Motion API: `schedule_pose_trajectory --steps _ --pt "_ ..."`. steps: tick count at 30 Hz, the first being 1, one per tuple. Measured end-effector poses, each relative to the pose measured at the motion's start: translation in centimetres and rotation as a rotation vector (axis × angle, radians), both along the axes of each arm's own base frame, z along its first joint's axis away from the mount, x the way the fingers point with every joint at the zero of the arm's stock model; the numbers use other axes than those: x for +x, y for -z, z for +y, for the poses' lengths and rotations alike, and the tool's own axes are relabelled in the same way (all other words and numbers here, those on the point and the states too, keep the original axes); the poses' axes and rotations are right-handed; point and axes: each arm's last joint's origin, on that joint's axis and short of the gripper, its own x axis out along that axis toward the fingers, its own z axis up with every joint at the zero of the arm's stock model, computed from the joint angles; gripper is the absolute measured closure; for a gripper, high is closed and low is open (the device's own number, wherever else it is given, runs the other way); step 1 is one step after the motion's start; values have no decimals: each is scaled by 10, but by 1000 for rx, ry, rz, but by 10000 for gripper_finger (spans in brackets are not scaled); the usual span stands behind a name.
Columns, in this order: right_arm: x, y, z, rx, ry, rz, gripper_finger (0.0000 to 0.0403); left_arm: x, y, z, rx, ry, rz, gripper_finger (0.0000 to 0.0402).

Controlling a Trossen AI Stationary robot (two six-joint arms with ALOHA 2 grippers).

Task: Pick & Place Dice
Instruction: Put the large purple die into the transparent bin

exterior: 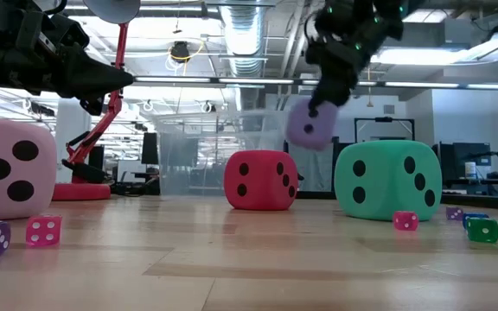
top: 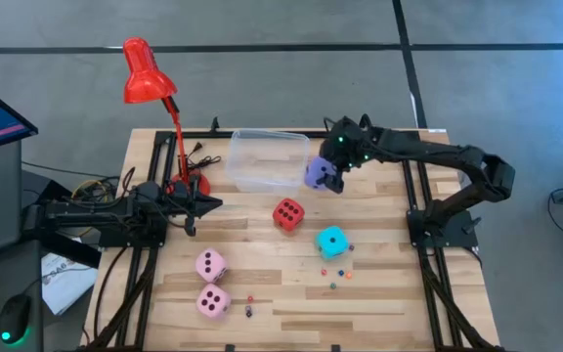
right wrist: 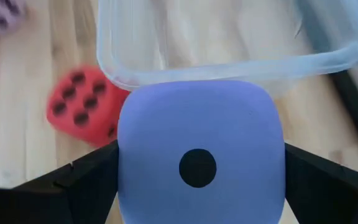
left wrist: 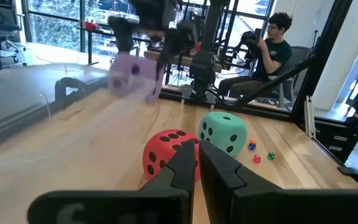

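The right gripper (top: 326, 174) has the lavender die (top: 317, 173) clamped between its fingers and holds it up off the wooden surface (top: 379, 293), right at the near right corner of the clear plastic bin (top: 267, 158). From the right wrist camera the die (right wrist: 201, 158) fills the space between the two dark fingers, one black pip facing out, with the rim of the bin (right wrist: 229, 62) just beyond it. Seen at table height, the lavender die (exterior: 310, 122) hangs well above the boards.

The left gripper (top: 207, 203) waits on the left side of the surface, just beside the base of the red desk lamp (top: 150, 73), its fingers (left wrist: 179, 165) pressed together with nothing between them.

The other dice all rest on the surface. The red die (top: 287, 213) sits near the middle, a little in front of the bin. The cyan die (top: 332, 241) lies near it, closer to the front and to the right. The two pink dice (top: 211, 264) (top: 213, 301) sit close together toward the front left. A scatter of tiny coloured dice (top: 335, 277) lies near the cyan one.

Beyond the surface, a person (left wrist: 263, 59) sits in a chair.
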Motion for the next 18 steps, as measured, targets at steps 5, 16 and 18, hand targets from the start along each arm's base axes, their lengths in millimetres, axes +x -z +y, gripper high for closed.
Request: schedule_pose_trajectory --steps 5,16,18 --pt "11 -38 -4 -65 2 -148 28 0 0 0 0 0 0 390" --pt "24 -74 -10 -156 16 -374 28 0 0 0 0 0 0 390" --pt "34 -75 -11 -180 7 -432 28 0 0 0 0 0 0 390"
